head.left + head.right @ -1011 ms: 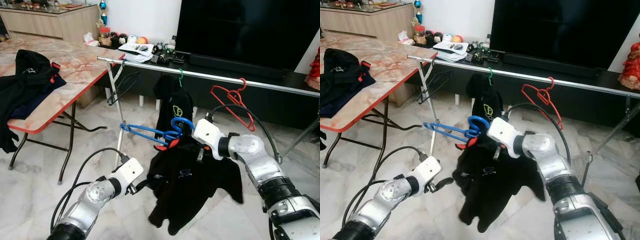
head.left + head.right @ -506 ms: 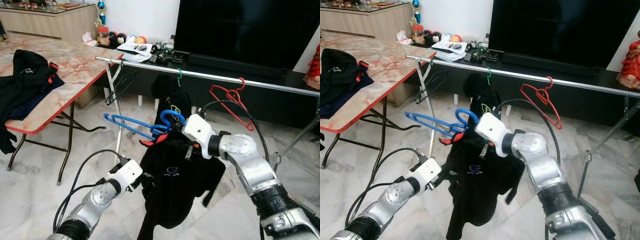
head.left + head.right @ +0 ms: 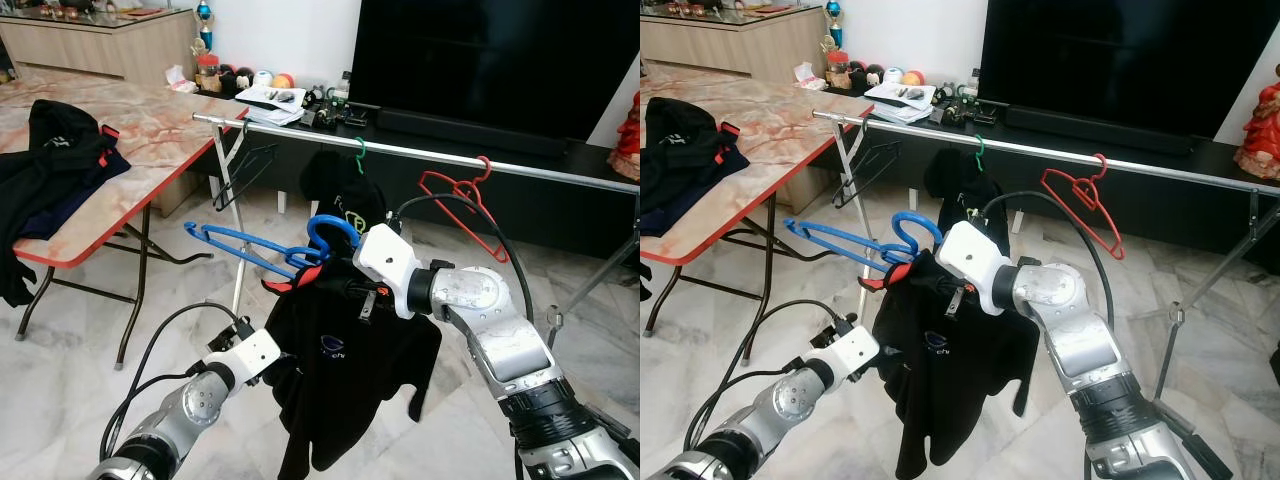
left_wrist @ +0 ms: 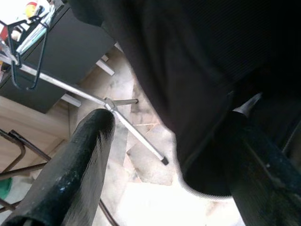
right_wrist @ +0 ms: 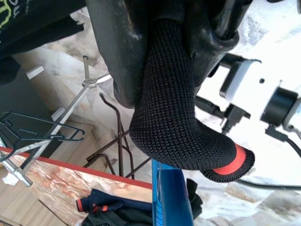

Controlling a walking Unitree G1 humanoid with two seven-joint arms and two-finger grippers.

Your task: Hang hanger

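Right arm [image 3: 480, 310] swung blue hanger [image 3: 255, 245] leftward.

We could not see the right gripper's [image 3: 345, 290] fingertips, buried in the black polo shirt [image 3: 350, 370]. That shirt covered the blue plastic hanger's [image 3: 250, 248] right half. The long silver clothes rail [image 3: 440, 155] ran off frame at right.

Table [image 3: 150, 130] left of rail [image 3: 430, 152], television [image 3: 480, 60] behind
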